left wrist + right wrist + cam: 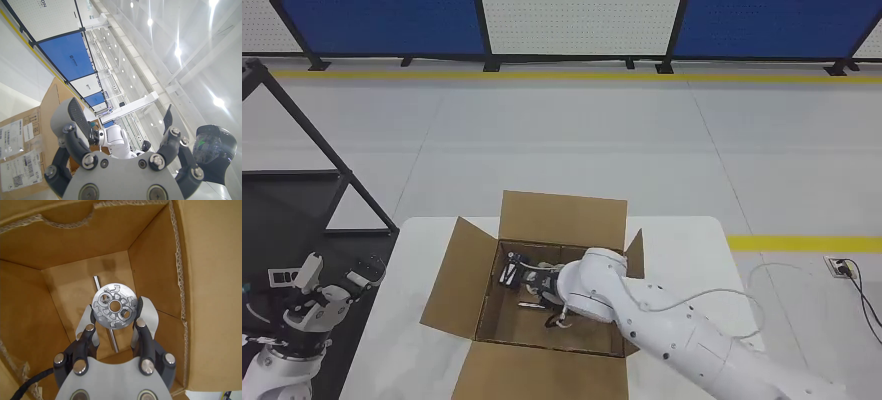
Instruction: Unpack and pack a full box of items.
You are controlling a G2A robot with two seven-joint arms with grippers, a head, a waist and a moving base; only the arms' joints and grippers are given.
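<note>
I see my right gripper (115, 311) inside the cardboard box (562, 215) at frame centre, fingers pinching a metal disc (114, 307) — a steel rod (113, 341) under it, left gripper (337, 268) lower left, fingers wide apart.

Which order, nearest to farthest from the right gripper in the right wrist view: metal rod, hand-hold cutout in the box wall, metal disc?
1. metal disc: held in the right gripper, a finger on each side.
2. metal rod: lying on the floor of the box, passing just under the disc.
3. hand-hold cutout: up in the far wall, well beyond both.
</note>
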